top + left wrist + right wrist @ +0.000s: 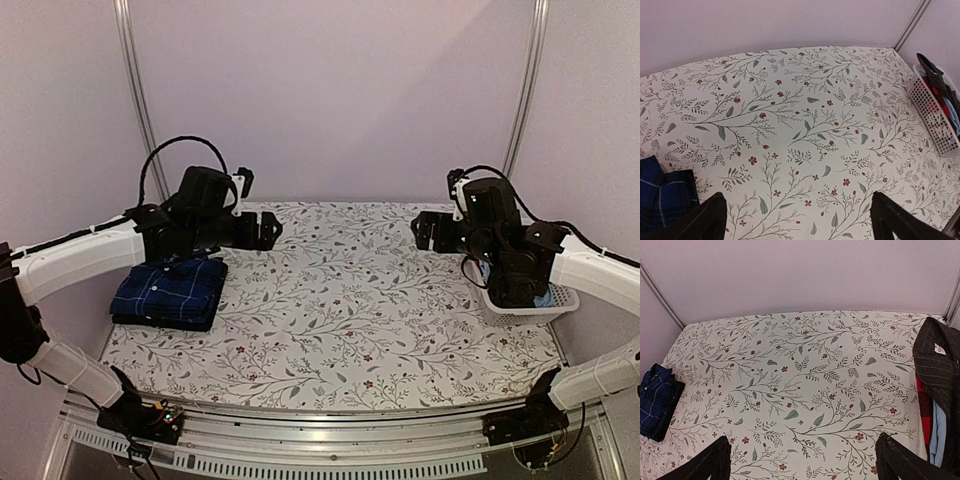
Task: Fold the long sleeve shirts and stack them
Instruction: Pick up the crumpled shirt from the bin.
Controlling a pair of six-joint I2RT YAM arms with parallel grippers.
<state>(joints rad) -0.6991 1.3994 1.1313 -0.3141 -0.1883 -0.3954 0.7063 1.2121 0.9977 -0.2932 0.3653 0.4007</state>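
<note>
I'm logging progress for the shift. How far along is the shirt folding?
Done: the navy shirt lies folded at the left edge of the table. In hand: nothing; both arms' jaws stand open and empty above the table. Left: the black shirt sits unfolded in the basket on the right, and has yet to be folded and stacked on the navy one.

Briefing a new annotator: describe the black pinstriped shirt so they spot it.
On the floral table, look to the white basket at the right edge. The shirt is draped on top there: black with thin pale stripes, unlike the red cloth and light-blue cloth next to it.
</note>
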